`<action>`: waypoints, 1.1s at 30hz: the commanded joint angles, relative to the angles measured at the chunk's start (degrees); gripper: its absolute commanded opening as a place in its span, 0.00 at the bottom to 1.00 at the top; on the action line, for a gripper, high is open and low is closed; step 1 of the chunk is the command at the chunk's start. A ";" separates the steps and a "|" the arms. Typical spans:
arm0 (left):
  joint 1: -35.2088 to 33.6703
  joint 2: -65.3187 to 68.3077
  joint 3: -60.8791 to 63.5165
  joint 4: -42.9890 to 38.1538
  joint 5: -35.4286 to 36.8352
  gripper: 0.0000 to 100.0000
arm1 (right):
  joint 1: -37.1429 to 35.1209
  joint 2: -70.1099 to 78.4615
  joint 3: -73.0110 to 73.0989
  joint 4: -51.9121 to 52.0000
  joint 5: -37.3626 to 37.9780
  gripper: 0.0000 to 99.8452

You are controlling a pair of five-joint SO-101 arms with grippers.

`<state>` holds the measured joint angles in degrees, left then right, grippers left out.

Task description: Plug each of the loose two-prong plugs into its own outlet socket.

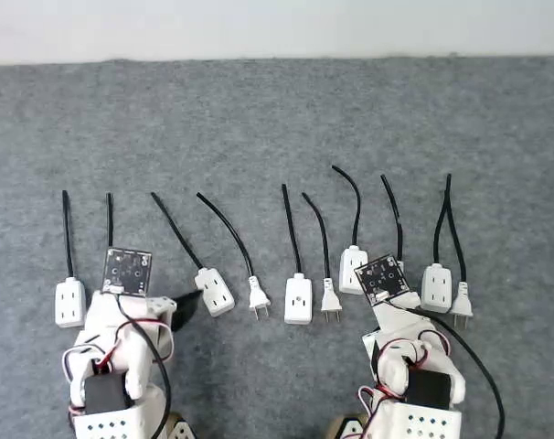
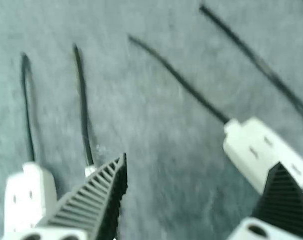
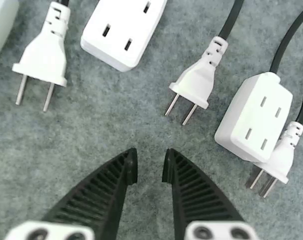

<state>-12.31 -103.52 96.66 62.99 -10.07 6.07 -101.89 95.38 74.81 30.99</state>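
Grey felt covers the table (image 1: 277,110). From above, white sockets (image 1: 298,299) and two-prong plugs (image 1: 330,301) lie in one row, cords trailing away from the arms. Each plug lies just beside a socket, probably so that the pairs are easy to match. No socket I can see has a plug in it. Both arms sit at the near edge, in front of the row.

In the left wrist view, the left pincer (image 2: 199,165) gapes wide and holds nothing. One finger lies by the end socket (image 2: 29,192) and the tip of a small plug (image 2: 90,170). The other finger overlaps the angled socket (image 2: 259,150), whose slots are bare.

In the right wrist view, the right pincer (image 3: 150,162) is nearly closed, with only a slim gap, and it is empty. It points at the felt just short of the loose plug (image 3: 194,85). That plug lies between a flat socket (image 3: 124,32) and a square socket (image 3: 254,117), both with vacant slots. A second plug (image 3: 276,162) is tucked against the square socket's corner.
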 commanded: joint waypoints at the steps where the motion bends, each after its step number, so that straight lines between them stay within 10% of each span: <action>1: 0.00 -0.70 -1.27 -6.68 0.62 0.41 | -0.66 -0.40 1.23 0.31 0.97 0.09; 18: 9.23 -0.44 -26.42 9.32 -9.23 0.41 | -0.48 -0.40 -0.26 -7.34 1.05 0.09; 33: 8.79 0.97 -39.60 14.33 -12.40 0.41 | 6.46 0.22 -36.48 6.11 7.65 0.09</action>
<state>-2.99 -103.52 64.48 76.09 -21.05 9.76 -102.77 70.07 78.86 37.23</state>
